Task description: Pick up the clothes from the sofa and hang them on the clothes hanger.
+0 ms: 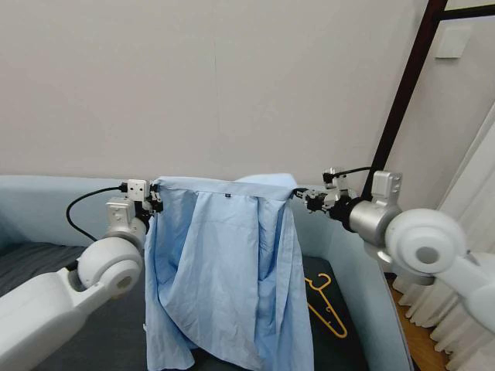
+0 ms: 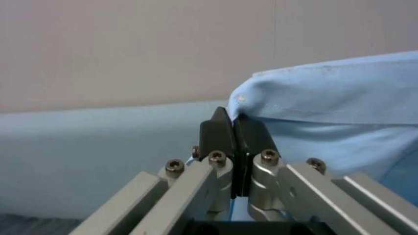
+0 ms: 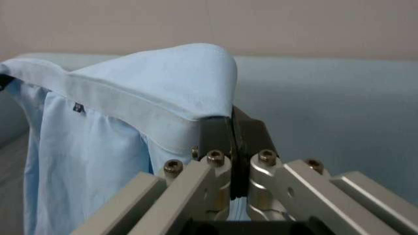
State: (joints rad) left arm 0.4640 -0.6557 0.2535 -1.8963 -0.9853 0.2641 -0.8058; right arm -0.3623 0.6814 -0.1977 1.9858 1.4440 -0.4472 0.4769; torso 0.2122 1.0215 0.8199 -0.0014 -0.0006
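A light blue shirt (image 1: 224, 270) hangs spread in the air above the sofa, held by its top edge at both ends. My left gripper (image 1: 155, 199) is shut on the shirt's left corner (image 2: 274, 93); its black fingers (image 2: 234, 142) are pressed together on the cloth. My right gripper (image 1: 300, 193) is shut on the shirt's right corner (image 3: 163, 83), black pads (image 3: 232, 137) closed under the fold. A yellow clothes hanger (image 1: 325, 305) lies flat on the dark sofa seat, below and to the right of the shirt.
The pale blue sofa back (image 1: 46, 197) runs behind the shirt, with its right arm (image 1: 371, 309) beside the hanger. A dark wooden post (image 1: 402, 93) leans at the right, and white curtains (image 1: 464, 309) hang beyond it.
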